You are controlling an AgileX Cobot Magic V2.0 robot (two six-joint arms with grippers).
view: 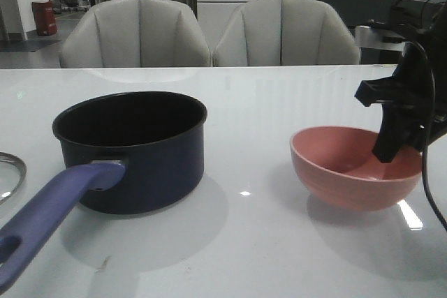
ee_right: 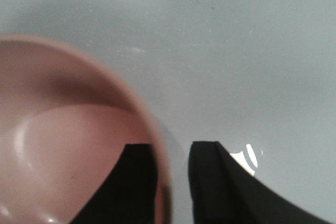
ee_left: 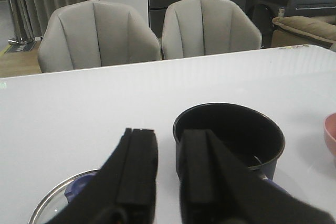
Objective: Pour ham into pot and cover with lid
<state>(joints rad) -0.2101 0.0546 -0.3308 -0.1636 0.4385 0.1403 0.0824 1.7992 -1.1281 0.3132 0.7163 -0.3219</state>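
fingers of the right pincer (ee_right: 172, 182) straddle the pink bowl (view: 349, 167) rim, just opened to let go of it, set down on the table; ham unseen (hidden inside, perhaps); left pincer (ee_left: 167, 174) hangs slightly parted, empty, above the lid (ee_left: 55, 205).

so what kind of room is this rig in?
Looks like an office or showroom-style lab, not a home kitchen: a glossy white table, two grey chairs pushed up to it, and barrier posts behind.
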